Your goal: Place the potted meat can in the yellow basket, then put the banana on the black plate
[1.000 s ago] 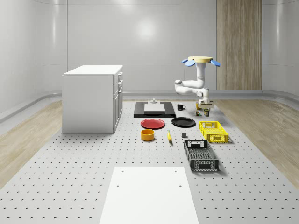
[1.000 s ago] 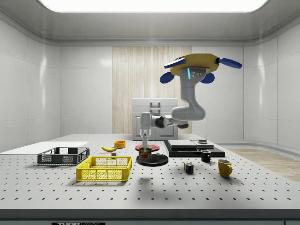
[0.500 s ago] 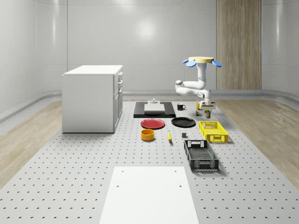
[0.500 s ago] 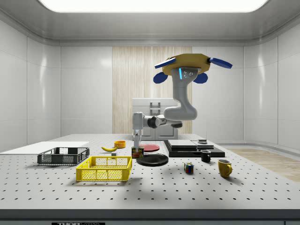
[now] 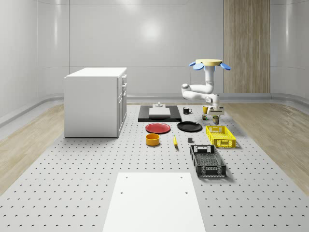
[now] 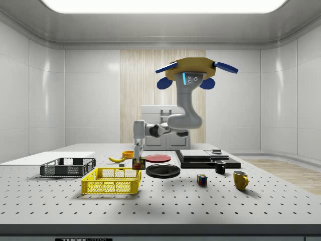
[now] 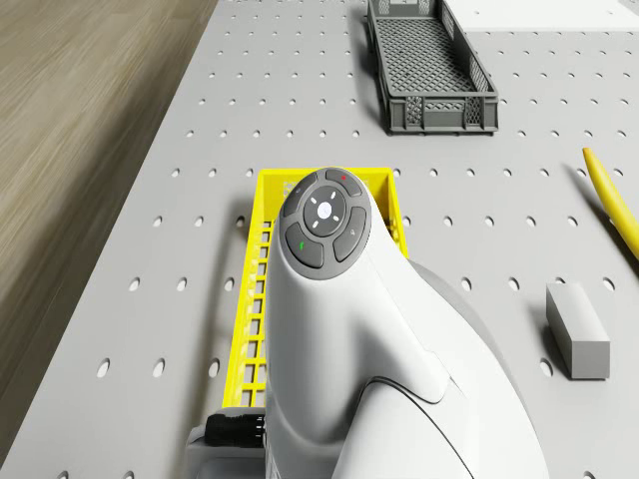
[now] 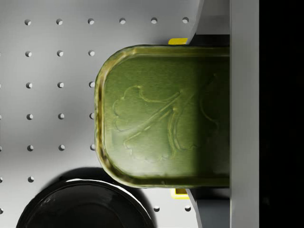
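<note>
Landmark: yellow basket [image 6: 112, 181], on the perforated table [image 5: 87, 169]; every place below is given against it, running along the side view from left to right.
Grey crate [image 6: 67, 167]: just beyond the yellow basket on the side view's left, apart from it.
Banana [image 6: 117, 159]: lying on the table behind the yellow basket, in the side view; in the drone view [image 7: 614, 200] it lies well off to the basket's side.
Potted meat can [image 6: 139, 163]: off the table, hanging at the yellow basket's right-hand end in the side view, above its rim; the wrist view shows its green lid [image 8: 164, 116] close up.
Gripper [image 6: 138, 159]: pointing straight down at that same end of the yellow basket, its fingers clamped wide apart on the potted meat can.
Black plate [image 6: 163, 170]: on the table just past the yellow basket's right-hand end, not touching it; its rim also shows in the wrist view [image 8: 80, 206].
Red plate [image 6: 157, 158]: farther back than the black plate, away from the yellow basket.
Drone [image 6: 196, 74]: hovering high, up and to the right of the yellow basket in the side view, roughly over the black plate.
Arm [image 7: 349, 329]: in the drone view it reaches out above the yellow basket [image 7: 250, 299].
</note>
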Available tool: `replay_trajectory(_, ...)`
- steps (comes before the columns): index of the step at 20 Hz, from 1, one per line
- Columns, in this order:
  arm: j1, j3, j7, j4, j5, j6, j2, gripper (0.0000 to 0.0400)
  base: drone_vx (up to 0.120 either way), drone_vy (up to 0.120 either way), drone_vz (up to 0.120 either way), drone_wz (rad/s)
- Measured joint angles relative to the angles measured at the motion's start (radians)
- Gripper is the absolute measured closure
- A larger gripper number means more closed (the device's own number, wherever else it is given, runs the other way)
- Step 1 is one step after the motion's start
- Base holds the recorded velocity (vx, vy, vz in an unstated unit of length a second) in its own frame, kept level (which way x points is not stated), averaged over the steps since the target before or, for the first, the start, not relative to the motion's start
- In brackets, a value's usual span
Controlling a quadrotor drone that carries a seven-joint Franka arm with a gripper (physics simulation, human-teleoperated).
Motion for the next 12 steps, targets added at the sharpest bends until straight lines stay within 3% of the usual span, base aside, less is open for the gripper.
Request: replay_trajectory(12,-0.004,0.001,0.003,0.001,0.006,0.013,-0.014,0.0111,0.120,0.000,0.000,0.000)
